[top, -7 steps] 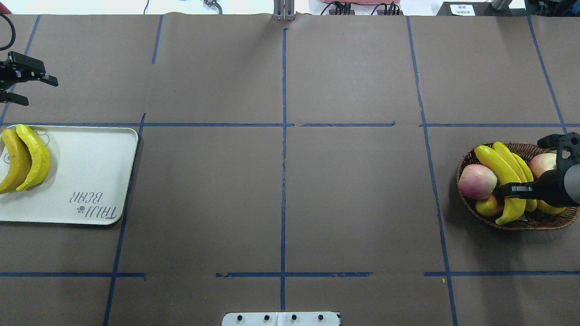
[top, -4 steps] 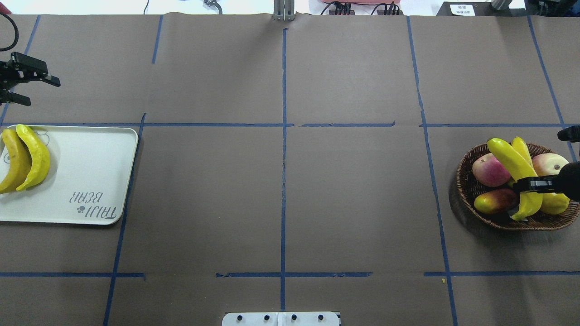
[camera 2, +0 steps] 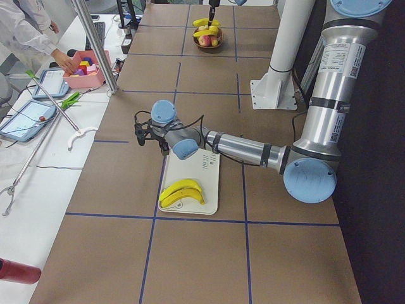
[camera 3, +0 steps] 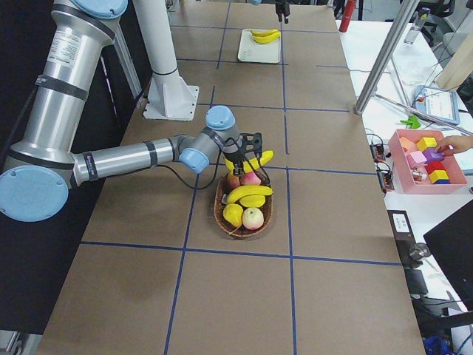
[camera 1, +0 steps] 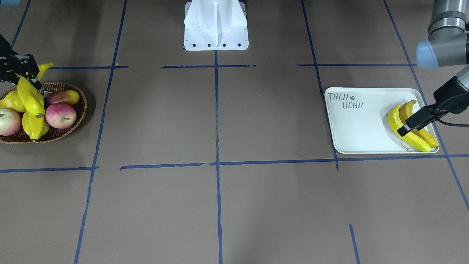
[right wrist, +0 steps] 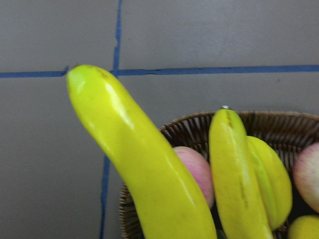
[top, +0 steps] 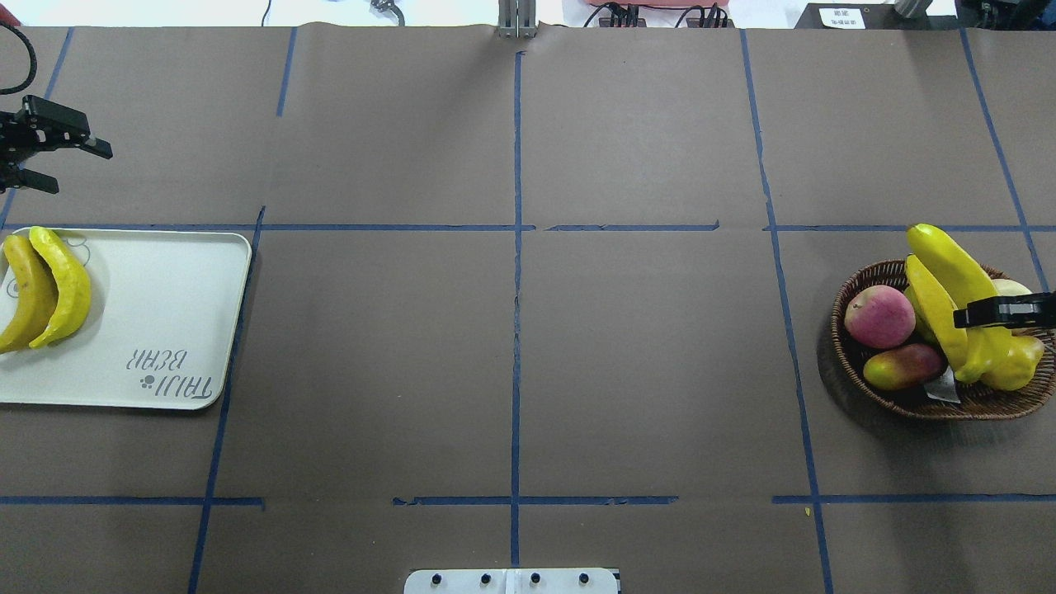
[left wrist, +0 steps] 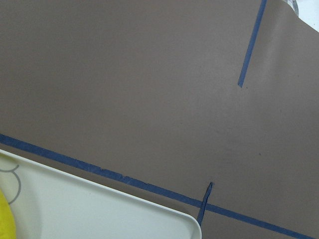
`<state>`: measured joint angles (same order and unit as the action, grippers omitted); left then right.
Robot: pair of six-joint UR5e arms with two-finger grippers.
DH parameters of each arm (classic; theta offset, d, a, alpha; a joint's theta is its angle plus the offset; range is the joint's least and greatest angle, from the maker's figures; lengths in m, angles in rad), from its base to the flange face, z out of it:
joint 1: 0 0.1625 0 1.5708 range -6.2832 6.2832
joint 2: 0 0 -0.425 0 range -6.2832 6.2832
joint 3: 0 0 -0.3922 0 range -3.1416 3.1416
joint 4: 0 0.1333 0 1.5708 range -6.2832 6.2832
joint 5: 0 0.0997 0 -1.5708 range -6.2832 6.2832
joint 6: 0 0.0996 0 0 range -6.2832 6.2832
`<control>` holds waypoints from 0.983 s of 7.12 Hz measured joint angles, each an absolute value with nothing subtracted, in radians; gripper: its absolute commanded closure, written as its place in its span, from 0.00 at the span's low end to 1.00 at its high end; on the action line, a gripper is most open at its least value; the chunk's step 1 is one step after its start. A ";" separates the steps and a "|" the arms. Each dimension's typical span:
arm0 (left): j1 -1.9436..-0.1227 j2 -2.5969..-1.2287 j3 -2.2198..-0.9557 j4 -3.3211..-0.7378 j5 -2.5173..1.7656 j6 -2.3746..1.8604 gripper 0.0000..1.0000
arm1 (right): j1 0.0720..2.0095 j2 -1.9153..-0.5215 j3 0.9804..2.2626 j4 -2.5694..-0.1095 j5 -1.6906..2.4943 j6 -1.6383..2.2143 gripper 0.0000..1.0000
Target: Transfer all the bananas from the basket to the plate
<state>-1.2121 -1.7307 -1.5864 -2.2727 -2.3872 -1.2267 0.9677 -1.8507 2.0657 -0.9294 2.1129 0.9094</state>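
My right gripper [top: 982,315] is shut on a yellow banana [top: 949,260] and holds it tilted above the brown wicker basket [top: 858,388]. The wrist view shows this banana [right wrist: 144,169] large, over the basket rim [right wrist: 189,124]. A second banana [top: 932,309] lies in the basket. Two bananas [top: 70,285] [top: 25,301] lie side by side at the outer end of the off-white plate [top: 165,313]. My left gripper [top: 82,172] is open and empty, just beyond the plate's far edge. In the front view the held banana [camera 1: 29,97] hangs over the basket [camera 1: 78,113].
The basket also holds a red apple [top: 879,316], a mango [top: 903,367], a yellow fruit [top: 1013,367] and another apple, partly hidden. The robot base [camera 1: 216,25] stands at mid-table. A side bench holds a pink bin of blocks [camera 3: 429,159].
My right gripper has lifted the banana up out of the basket and drawn back toward the right edge. The fruit in the basket shifted. My left gripper barely moved.
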 measured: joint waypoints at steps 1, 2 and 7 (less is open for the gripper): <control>-1.209 -1.738 -1.592 -2.277 -2.388 -1.226 0.00 | 0.947 -1.785 2.066 -0.935 2.111 0.908 0.99; -1.202 -1.753 -1.595 -2.282 -2.390 -1.226 0.00 | 0.916 -1.693 2.063 -0.968 2.100 0.908 0.99; -1.136 -1.902 -1.596 -2.289 -2.392 -1.422 0.00 | 0.683 -1.160 2.033 -1.506 1.841 0.906 0.97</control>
